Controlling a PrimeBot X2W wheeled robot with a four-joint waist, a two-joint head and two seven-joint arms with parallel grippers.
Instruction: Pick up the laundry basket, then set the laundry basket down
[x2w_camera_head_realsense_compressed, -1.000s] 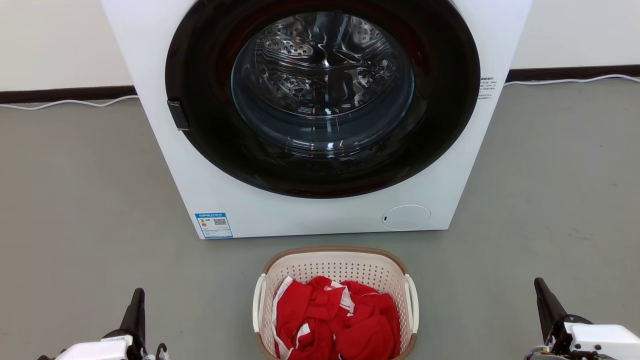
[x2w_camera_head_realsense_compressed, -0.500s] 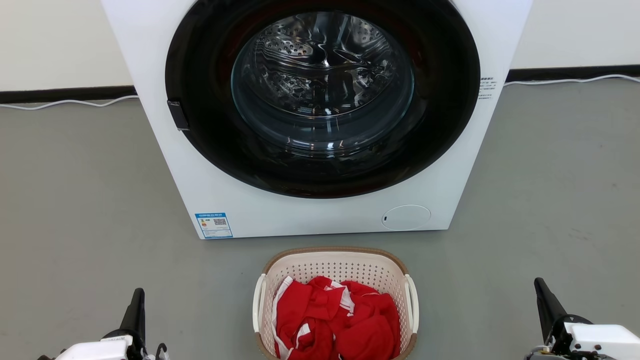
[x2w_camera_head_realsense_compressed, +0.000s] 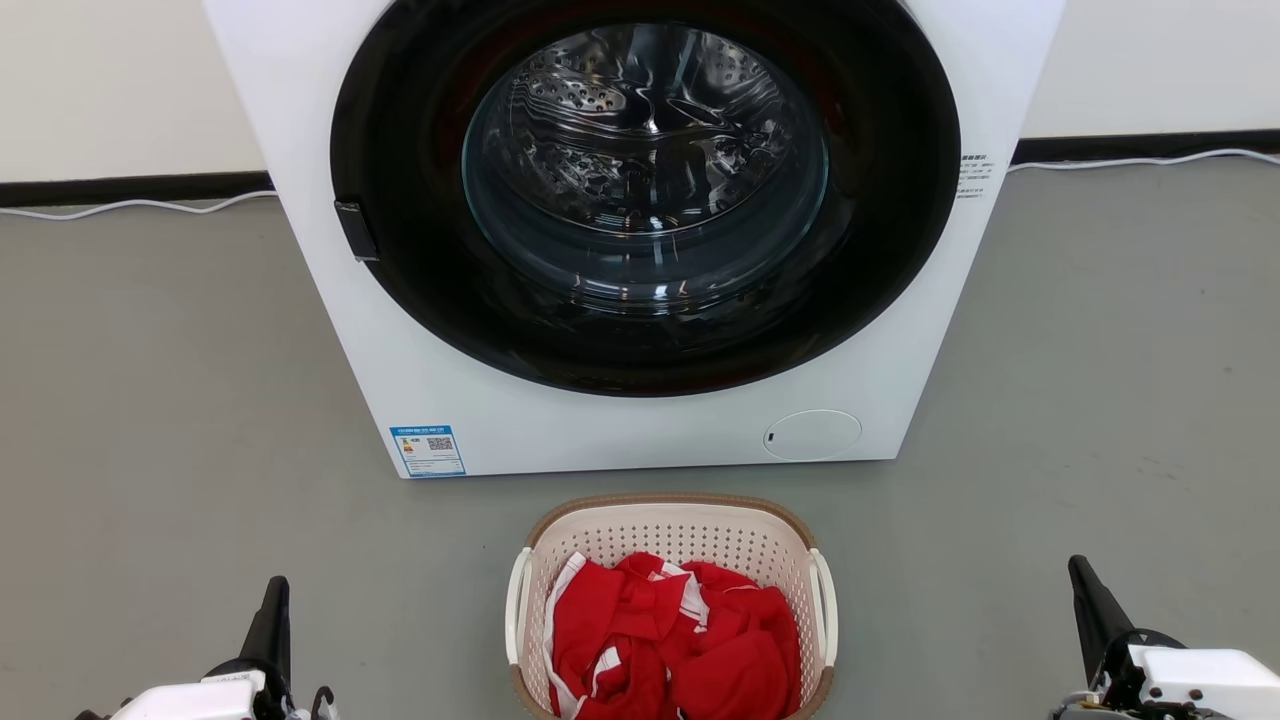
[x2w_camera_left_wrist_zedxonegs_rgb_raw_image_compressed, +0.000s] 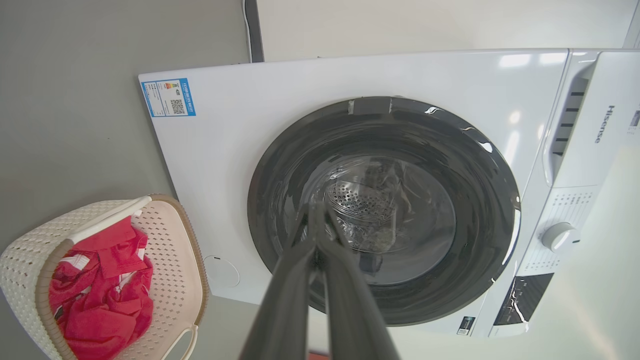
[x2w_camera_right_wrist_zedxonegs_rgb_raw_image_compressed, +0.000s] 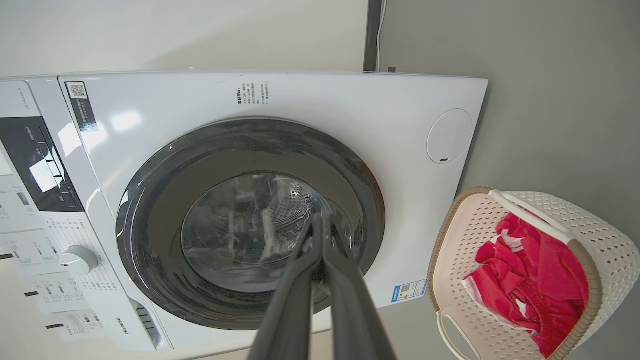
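The laundry basket (x2w_camera_head_realsense_compressed: 668, 528), cream-white and perforated with a brown rim and white side handles, stands on the grey floor just in front of the washing machine. Red and white clothes fill it. The left wrist view has the basket (x2w_camera_left_wrist_zedxonegs_rgb_raw_image_compressed: 177, 260) at its lower left, the right wrist view has the basket (x2w_camera_right_wrist_zedxonegs_rgb_raw_image_compressed: 465, 240) at its lower right. My left gripper (x2w_camera_head_realsense_compressed: 275, 590) sits at the lower left, well to the left of the basket, fingers together and empty. My right gripper (x2w_camera_head_realsense_compressed: 1080, 572) is at the lower right, equally far off, also shut with nothing held. Both point toward the machine.
A white front-loading washing machine (x2w_camera_head_realsense_compressed: 620, 430) with a dark round door stands directly behind the basket. A white cable (x2w_camera_head_realsense_compressed: 130, 205) runs along the dark skirting at the wall. Bare grey floor (x2w_camera_head_realsense_compressed: 180, 400) lies on both sides of the basket.
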